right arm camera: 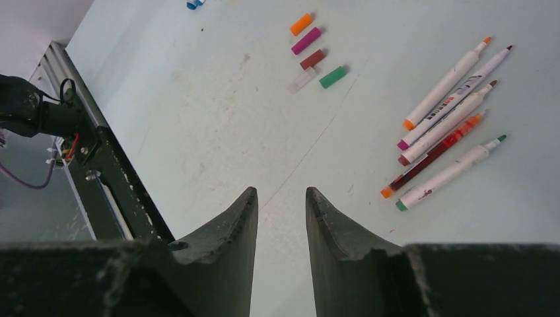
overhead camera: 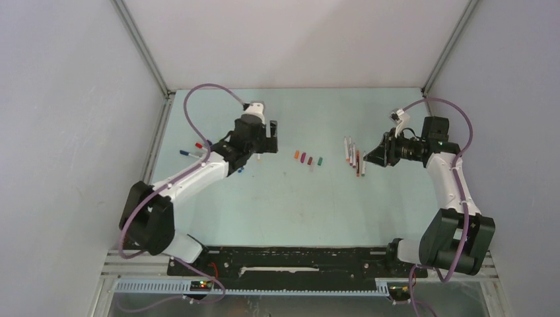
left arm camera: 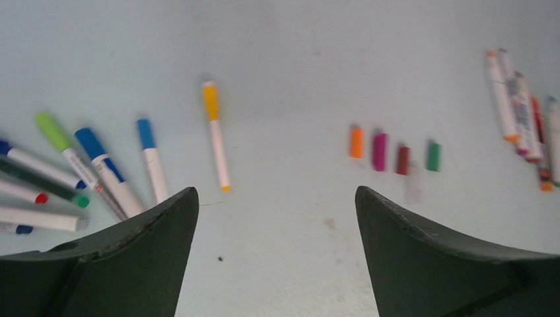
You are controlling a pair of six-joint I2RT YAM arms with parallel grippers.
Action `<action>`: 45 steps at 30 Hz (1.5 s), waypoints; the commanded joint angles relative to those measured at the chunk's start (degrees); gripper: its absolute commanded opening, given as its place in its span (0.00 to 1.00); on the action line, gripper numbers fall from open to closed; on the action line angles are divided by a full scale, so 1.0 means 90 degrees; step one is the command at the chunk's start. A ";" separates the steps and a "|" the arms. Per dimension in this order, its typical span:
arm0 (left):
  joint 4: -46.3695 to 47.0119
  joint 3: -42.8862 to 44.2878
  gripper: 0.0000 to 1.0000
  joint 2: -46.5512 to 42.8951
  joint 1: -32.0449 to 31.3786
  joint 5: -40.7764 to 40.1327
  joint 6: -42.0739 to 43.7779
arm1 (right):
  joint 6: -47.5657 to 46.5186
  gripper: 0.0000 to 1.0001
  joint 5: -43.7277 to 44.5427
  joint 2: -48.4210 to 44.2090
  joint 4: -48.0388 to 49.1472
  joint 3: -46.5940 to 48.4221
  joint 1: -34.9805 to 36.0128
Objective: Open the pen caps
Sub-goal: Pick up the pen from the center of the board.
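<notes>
Five loose pen caps are lying flat in a short row at the middle of the table. The orange cap, magenta cap, dark red cap and green cap are sitting side by side, long axes pointing away from the arms. A clear cap is lying just beside the dark red one. The left gripper is hanging above the table with jaws spread wide, gripping nothing. The right gripper is showing only a narrow gap, nothing in it. Capped pens are lying left of the row, uncapped pens right of it.
</notes>
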 commanded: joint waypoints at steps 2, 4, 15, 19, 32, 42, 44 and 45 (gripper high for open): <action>-0.0614 0.0416 0.90 0.0788 0.0707 0.0411 -0.0329 | -0.0278 0.35 -0.0349 -0.0102 -0.0180 0.0243 -0.0031; -0.0981 0.0747 0.89 0.1209 0.0787 0.0271 -0.0299 | -0.0278 0.35 -0.0359 -0.0097 -0.0190 0.0243 -0.0031; -0.1761 0.2101 0.59 0.2990 0.1298 0.0712 -0.0086 | -0.0293 0.35 -0.0278 0.0015 -0.0197 0.0245 0.0149; -0.2080 0.2620 0.48 0.3390 0.1379 0.0866 0.0037 | -0.0324 0.35 -0.0223 0.0020 -0.0208 0.0242 0.0232; -0.2716 0.3647 0.40 0.4217 0.1487 0.1136 0.0164 | -0.0326 0.35 -0.0282 0.0020 -0.0212 0.0242 0.0224; -0.3002 0.3891 0.28 0.4550 0.1530 0.1172 0.0174 | -0.0325 0.35 -0.0314 0.0002 -0.0222 0.0247 0.0213; -0.3013 0.3852 0.21 0.4548 0.1531 0.1197 0.0141 | -0.0322 0.35 -0.0332 -0.0002 -0.0222 0.0244 0.0204; -0.3013 0.3816 0.17 0.4552 0.1531 0.1212 0.0128 | -0.0326 0.35 -0.0332 -0.0009 -0.0222 0.0247 0.0204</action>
